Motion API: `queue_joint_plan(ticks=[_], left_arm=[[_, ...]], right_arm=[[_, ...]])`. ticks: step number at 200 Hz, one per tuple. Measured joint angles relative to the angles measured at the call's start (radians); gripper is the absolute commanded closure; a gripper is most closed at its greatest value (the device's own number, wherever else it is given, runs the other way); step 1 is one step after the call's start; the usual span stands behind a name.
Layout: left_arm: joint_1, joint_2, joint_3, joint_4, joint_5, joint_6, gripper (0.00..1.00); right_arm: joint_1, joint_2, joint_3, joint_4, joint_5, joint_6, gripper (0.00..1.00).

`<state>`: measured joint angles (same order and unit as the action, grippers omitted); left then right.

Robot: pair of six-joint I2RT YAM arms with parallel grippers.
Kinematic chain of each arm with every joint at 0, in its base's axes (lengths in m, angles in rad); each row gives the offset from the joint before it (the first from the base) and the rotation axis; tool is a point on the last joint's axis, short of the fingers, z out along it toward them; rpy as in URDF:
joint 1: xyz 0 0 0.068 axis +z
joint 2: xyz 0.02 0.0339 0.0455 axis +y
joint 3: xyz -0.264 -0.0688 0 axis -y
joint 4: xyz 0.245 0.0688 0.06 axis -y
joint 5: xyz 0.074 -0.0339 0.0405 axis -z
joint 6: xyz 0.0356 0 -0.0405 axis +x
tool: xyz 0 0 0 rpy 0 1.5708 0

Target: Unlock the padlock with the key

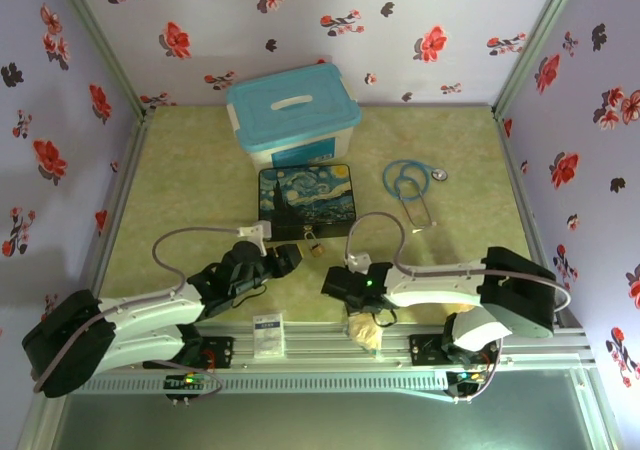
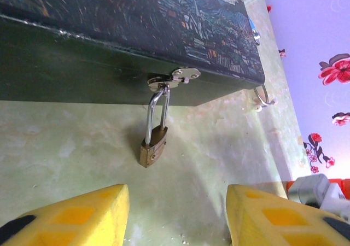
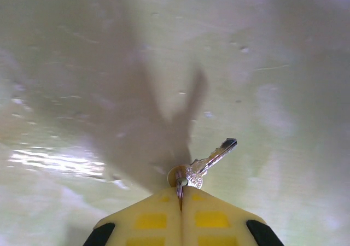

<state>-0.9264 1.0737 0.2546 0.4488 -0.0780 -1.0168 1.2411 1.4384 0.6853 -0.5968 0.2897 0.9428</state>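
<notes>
Yellow fingers (image 3: 147, 221) of the right gripper (image 3: 181, 192) are pressed together, and the key (image 3: 206, 159) is pinched at its head end between the tips (blade angled up and right, over the green table (image 3: 82, 65)). On the left gripper (image 2: 175, 216) the jaws are spread, with nothing between them. Just beyond, the padlock (image 2: 152, 147) is hung from the clasp (image 2: 178, 77) of the painted box (image 2: 109, 27), its body touching the table.

Brass-gold padlock (image 2: 152, 147), silvery key (image 3: 209, 160), dark starry-night painted box (image 1: 305, 200)
</notes>
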Motion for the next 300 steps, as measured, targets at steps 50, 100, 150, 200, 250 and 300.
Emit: queue_joint_plan(ticks=[50,100,150,200,250,300], left_arm=[[-0.008,0.035,0.0,0.014,0.0,0.0,0.5],[-0.012,0.052,0.001,0.03,0.0,0.0,0.5],[-0.012,0.08,0.011,0.051,0.0,0.0,0.5],[-0.016,0.119,0.014,0.077,0.002,0.0,0.5],[-0.016,0.125,0.014,0.085,0.003,0.0,0.5],[-0.017,0.138,0.04,0.091,0.029,0.006,0.49]], right_arm=[[-0.041,-0.069,-0.016,-0.04,0.004,-0.035,0.75],[-0.05,-0.126,-0.018,-0.052,0.01,-0.026,0.64],[-0.066,-0.075,-0.031,-0.021,0.001,-0.003,0.63],[-0.064,0.0,-0.017,0.03,-0.011,0.006,0.86],[-0.05,-0.006,-0.017,0.039,0.0,0.019,1.0],[-0.075,-0.211,-0.13,0.076,-0.026,-0.086,1.0]])
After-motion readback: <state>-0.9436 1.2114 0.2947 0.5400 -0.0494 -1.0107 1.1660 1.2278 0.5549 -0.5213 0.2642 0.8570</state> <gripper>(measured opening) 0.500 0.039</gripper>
